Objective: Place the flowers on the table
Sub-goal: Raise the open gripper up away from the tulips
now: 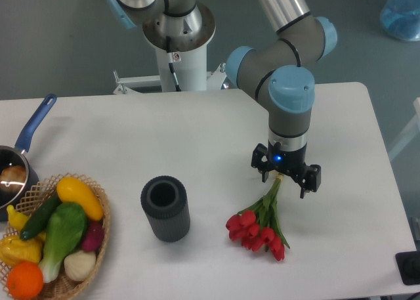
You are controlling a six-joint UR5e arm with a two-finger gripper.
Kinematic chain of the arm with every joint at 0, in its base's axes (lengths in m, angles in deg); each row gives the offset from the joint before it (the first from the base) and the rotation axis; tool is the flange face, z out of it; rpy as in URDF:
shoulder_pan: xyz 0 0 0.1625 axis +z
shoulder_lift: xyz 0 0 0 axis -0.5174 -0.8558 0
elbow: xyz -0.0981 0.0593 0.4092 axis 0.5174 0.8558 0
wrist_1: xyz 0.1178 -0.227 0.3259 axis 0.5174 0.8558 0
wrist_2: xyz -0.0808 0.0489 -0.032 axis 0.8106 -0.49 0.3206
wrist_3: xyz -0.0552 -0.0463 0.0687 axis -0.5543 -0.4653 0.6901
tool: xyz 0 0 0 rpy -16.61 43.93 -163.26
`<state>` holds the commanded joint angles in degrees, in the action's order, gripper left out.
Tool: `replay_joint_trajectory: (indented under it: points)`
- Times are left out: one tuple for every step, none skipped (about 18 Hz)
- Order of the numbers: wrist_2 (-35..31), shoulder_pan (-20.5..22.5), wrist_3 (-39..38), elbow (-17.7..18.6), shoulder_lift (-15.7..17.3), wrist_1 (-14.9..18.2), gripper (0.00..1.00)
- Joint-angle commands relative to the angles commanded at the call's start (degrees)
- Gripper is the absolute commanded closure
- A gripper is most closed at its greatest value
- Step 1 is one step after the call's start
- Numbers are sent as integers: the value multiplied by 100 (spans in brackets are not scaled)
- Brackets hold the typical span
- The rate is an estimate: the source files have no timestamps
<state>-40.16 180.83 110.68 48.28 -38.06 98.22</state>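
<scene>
The flowers, a bunch of red tulips with green stems, lie on the white table at the front right, heads toward the front and stems pointing back toward the gripper. My gripper points down right over the stem ends. Its two black fingers stand wide apart on either side of the stems, not pinching them. The gripper is open and sits a little above the tabletop.
A dark ribbed cylinder vase stands upright left of the flowers. A wicker basket of toy vegetables and fruit sits at the front left. A blue-handled pot is at the left edge. The robot base is at the back.
</scene>
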Motion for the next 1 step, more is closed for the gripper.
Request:
replay_joint_trajectory:
  points:
    - [0,0,0,0,0,0,0]
